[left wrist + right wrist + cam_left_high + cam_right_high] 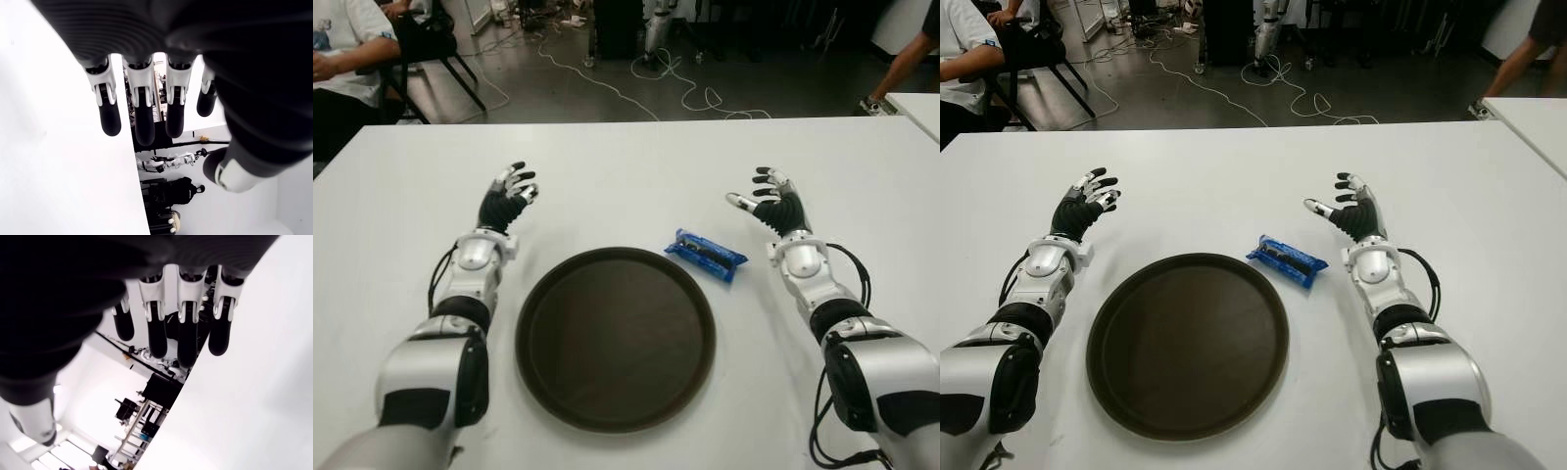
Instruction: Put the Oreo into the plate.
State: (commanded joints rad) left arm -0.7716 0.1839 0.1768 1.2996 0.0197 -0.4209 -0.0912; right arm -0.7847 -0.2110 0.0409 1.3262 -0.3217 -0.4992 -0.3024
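1. Nothing is done yet. The Oreo pack (706, 255) lies on the white desk (626, 166), just beside the plate (615, 338), near its far right edge.
2. The plate has nothing in it.
3. The right robot hand (766, 202) is near the pack, fingers spread, holding nothing.
4. The left robot hand (510, 195) is spread too, on the plate's far left side.
5. Still to do: grab the pack and put it in the plate.
6. Nothing blocks the way. People sit far behind the desk.

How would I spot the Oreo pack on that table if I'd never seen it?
Find the round dark plate on the white table. Just off its far right rim, toward the robot's open right hand, lies the Oreo pack: a small blue wrapper, the only colourful thing there.
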